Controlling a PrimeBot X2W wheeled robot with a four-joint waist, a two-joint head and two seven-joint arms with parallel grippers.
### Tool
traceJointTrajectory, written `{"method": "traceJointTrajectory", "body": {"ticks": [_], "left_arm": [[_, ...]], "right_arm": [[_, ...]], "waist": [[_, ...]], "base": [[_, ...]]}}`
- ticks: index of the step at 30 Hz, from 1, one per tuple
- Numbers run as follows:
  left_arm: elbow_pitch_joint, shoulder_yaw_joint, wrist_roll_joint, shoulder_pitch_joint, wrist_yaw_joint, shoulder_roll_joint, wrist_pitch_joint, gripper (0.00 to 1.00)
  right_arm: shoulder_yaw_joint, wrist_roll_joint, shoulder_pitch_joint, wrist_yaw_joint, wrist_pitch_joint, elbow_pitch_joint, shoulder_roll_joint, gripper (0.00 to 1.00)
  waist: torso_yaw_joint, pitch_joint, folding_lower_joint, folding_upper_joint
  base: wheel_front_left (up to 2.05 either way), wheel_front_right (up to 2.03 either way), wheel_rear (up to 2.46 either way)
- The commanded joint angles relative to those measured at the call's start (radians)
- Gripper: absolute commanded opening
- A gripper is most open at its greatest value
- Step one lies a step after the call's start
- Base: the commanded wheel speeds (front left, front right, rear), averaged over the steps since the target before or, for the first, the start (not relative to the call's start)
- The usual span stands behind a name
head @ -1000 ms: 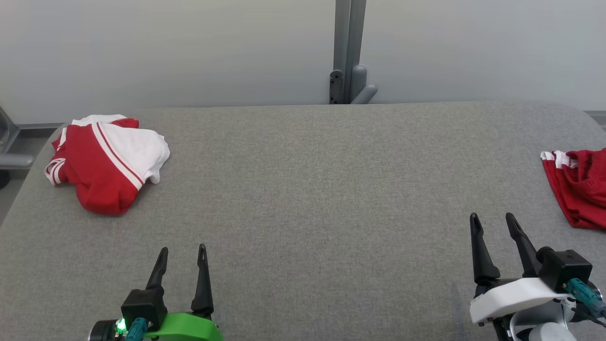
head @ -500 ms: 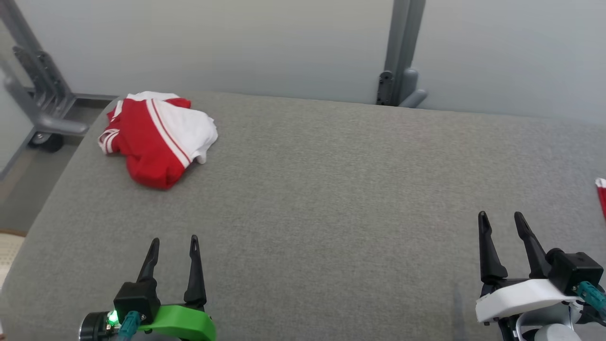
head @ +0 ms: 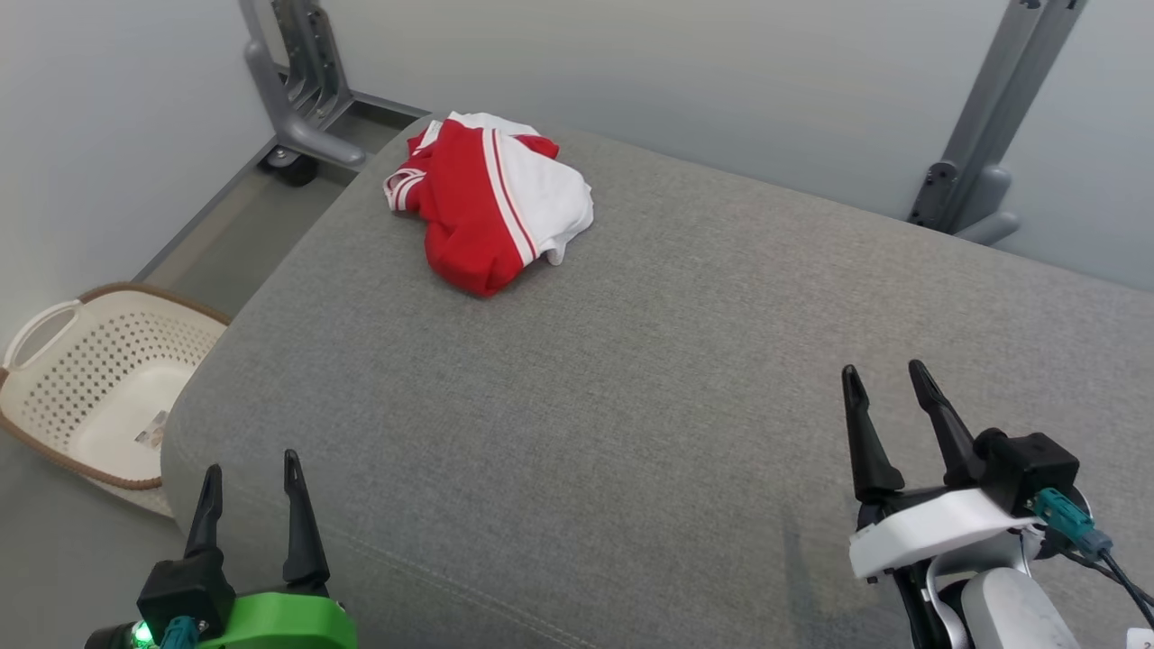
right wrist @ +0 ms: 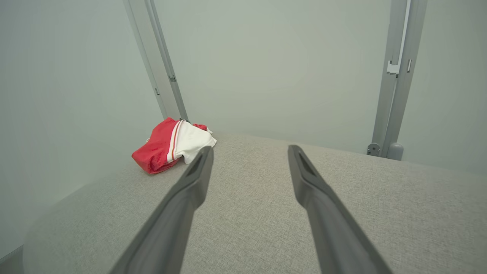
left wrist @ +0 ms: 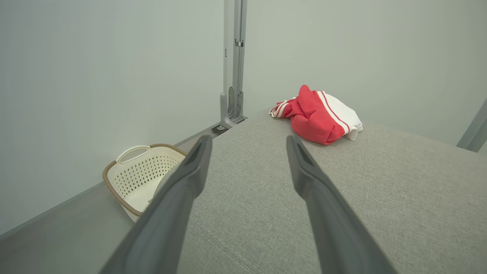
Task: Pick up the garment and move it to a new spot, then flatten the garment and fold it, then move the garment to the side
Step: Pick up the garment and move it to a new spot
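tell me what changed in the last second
The head camera swung left, so the picture shifted and a laundry basket came into view. Nothing was grasped or let go. The garment lies on the same table corner; left gripper and right gripper stay open, empty.

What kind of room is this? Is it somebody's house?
Probably not a house: it looks like a robot practice room for folding laundry. There's a big grey padded table, a crumpled red-and-white garment on it, a cream laundry basket on the floor, and plain walls with metal posts.
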Motion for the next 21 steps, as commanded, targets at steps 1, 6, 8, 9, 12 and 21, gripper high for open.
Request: {"method": "traceJointTrajectory", "body": {"ticks": [1, 6, 8, 9, 12, 21], "left_arm": [[-0.01, 0.004, -0.004, 0.012, 0.008, -0.001, -0.003, 1.0], [-0.04, 0.018, -0.003, 0.042, 0.012, -0.005, -0.003, 1.0], [-0.039, 0.016, 0.0, 0.045, 0.01, -0.006, -0.003, 1.0], [-0.037, 0.013, 0.001, 0.044, 0.006, -0.006, -0.003, 1.0], [-0.026, 0.004, 0.008, 0.03, -0.005, -0.007, -0.003, 1.0], [0.029, -0.029, 0.043, -0.12, -0.064, 0.042, -0.003, 1.0]], "right_arm": [[0.004, -0.006, -0.012, -0.001, -0.002, 0.009, -0.004, 1.0], [0.03, -0.003, -0.042, -0.001, -0.009, 0.041, -0.004, 1.0], [0.031, -0.002, -0.045, -0.001, -0.012, 0.049, -0.004, 1.0], [0.027, -0.002, -0.041, -0.001, -0.014, 0.052, -0.004, 1.0], [0.006, -0.006, -0.019, -0.001, -0.019, 0.055, -0.004, 1.0], [-0.062, -0.016, 0.061, -0.001, -0.024, 0.003, -0.003, 1.0]], "waist": [[0.041, 0.03, 0.0, 0.0], [0.041, 0.034, 0.0, 0.0], [0.04, 0.032, 0.0, 0.0], [0.039, 0.031, 0.0, 0.0], [0.035, 0.025, 0.0, 0.0], [0.006, 0.024, 0.0, 0.0]], "base": [[0.0, 0.0, 0.0], [0.0, 0.0, 0.0], [0.0, 0.0, 0.0], [0.0, 0.0, 0.0], [0.0, 0.0, 0.0], [0.0, 0.0, 0.0]]}}
